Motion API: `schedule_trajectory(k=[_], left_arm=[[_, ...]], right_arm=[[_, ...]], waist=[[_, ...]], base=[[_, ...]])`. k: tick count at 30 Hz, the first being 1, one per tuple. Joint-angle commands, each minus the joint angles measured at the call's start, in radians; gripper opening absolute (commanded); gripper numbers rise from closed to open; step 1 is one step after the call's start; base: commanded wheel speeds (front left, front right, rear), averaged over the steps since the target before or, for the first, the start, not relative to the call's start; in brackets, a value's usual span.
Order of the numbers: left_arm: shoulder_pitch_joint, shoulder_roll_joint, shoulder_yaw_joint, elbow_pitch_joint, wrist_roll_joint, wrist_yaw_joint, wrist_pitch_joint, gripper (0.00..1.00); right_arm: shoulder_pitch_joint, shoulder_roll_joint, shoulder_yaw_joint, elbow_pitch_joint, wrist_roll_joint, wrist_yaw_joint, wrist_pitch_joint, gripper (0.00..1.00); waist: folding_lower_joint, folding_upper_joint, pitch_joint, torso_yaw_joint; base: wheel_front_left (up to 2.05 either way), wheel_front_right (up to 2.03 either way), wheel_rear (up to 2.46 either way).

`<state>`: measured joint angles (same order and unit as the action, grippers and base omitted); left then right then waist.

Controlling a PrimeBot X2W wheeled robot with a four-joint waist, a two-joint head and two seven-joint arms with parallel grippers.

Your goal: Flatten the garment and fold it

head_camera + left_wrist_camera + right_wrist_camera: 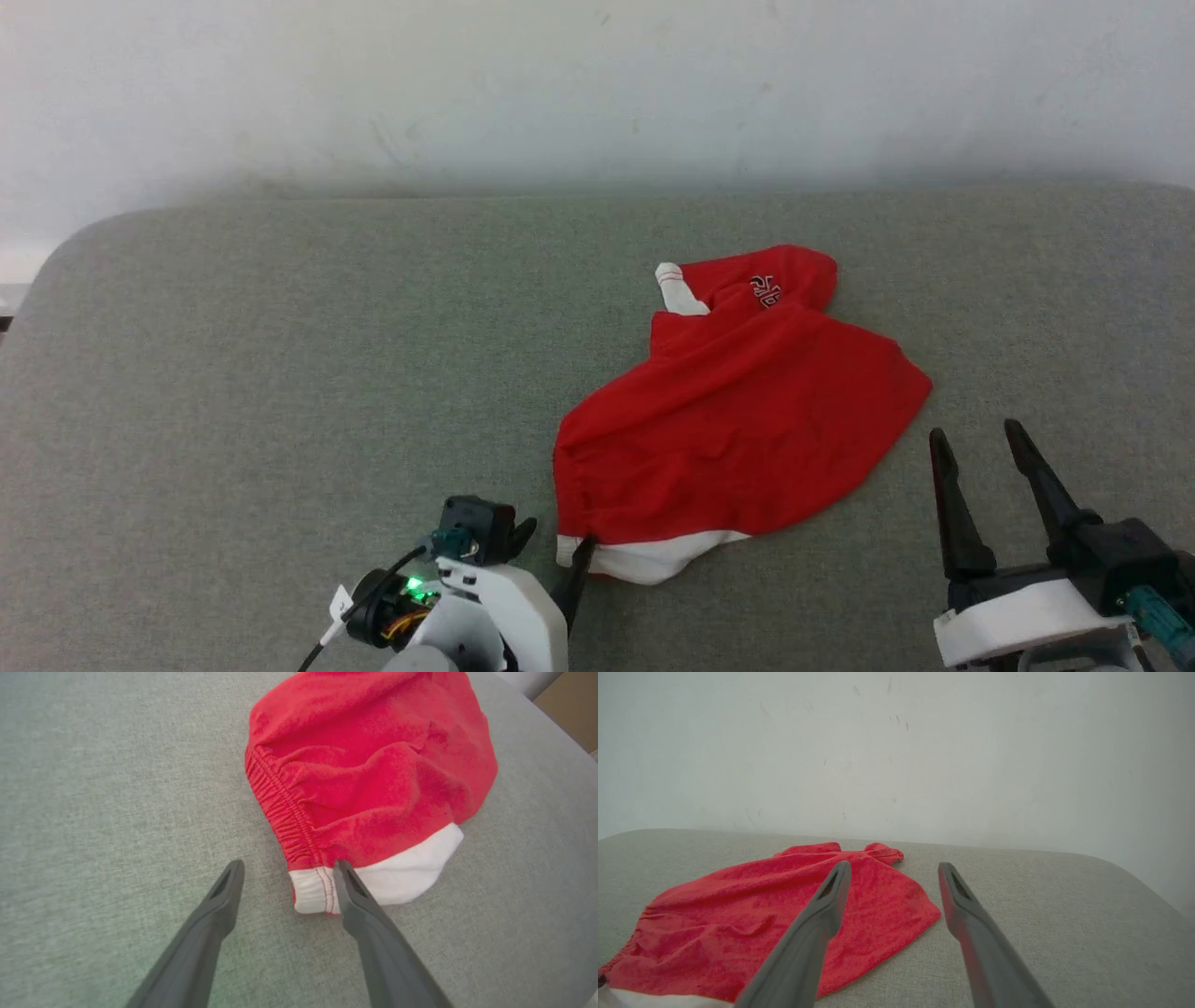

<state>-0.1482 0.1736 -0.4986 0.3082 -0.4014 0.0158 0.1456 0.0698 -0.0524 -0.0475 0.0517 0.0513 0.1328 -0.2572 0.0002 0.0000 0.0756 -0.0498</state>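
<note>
Left gripper (288, 865) spread, empty, straddling garment (373, 765) near corner: pinch deep, then draw flat. Right gripper (975, 429) spread, empty.

**Left claw** (288, 863), at the white-banded corner of the garment (738, 420)
- Two long dark grey fingers (205, 933) that taper to blunt points, each with a slotted recess near the tip.
- On the side away from the garment:
  - glossy white moulded wrist shell (499, 607)
  - black boxy module (476, 518)
  - teal connector (452, 541)
  - lit green indicator (412, 585)
  - thin orange and yellow wires (406, 627)
  - black cable (387, 571) carrying a small white tag (338, 602)

**Right claw** (975, 429), beside the garment's opposite red corner
- Matching pair of black tapered fingers, slotted likewise.
- Farther from the garment:
  - black knuckle block (1116, 560)
  - white base shell (1018, 623)
  - second teal connector (1158, 621)
</note>
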Motion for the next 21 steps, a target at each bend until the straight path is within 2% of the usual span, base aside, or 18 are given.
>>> schedule_trajectory(k=[1,4,5,6,8,10,16,21], left_arm=[[-0.023,-0.013,0.004,0.017,-0.014,-0.012,-0.004,1.0],[-0.044,-0.016,-0.006,0.076,-0.027,-0.038,0.009,1.0],[-0.049,-0.017,-0.011,0.092,-0.03,-0.049,0.012,0.45],[-0.053,-0.019,-0.015,0.104,-0.036,-0.059,0.014,0.0],[-0.059,-0.025,-0.016,0.118,-0.045,-0.072,-0.001,0.0],[-0.063,-0.024,-0.004,0.12,-0.04,-0.063,-0.05,0.0],[-0.021,0.007,0.105,0.097,-0.056,0.014,-0.239,0.0],[0.071,0.052,0.178,0.068,-0.089,0.061,-0.289,0.0]], right_arm=[[-0.016,0.002,0.0,-0.005,-0.001,-0.002,-0.005,1.0],[-0.021,0.002,-0.004,-0.007,0.0,-0.002,-0.005,1.0],[-0.022,0.002,-0.005,-0.008,0.0,-0.002,-0.005,1.0],[-0.023,0.002,-0.007,-0.008,0.0,-0.002,-0.005,1.0],[-0.022,0.002,-0.014,-0.007,0.0,-0.002,-0.005,1.0],[-0.02,0.002,-0.018,-0.001,-0.002,-0.002,-0.005,1.0],[-0.004,0.002,-0.022,0.017,-0.006,-0.002,-0.005,1.0],[0.019,0.002,-0.018,0.043,-0.006,-0.002,0.001,1.0]], waist=[[-0.0002,0.0,0.04,-0.033],[-0.0002,0.0,0.052,-0.035],[-0.0002,0.0,0.054,-0.035],[-0.0002,0.0,0.056,-0.033],[-0.0002,0.0,0.053,-0.023],[-0.0002,0.0,0.044,-0.01],[-0.0002,0.0,-0.014,0.043],[-0.0002,0.0,-0.059,0.095]], base=[[0.0,0.0,0.0],[0.0,0.0,0.0],[0.0,0.0,0.0],[0.0,0.0,0.0],[0.0,0.0,0.0],[0.0,0.0,0.0],[0.0,0.0,0.0],[0.0,0.0,0.0]])
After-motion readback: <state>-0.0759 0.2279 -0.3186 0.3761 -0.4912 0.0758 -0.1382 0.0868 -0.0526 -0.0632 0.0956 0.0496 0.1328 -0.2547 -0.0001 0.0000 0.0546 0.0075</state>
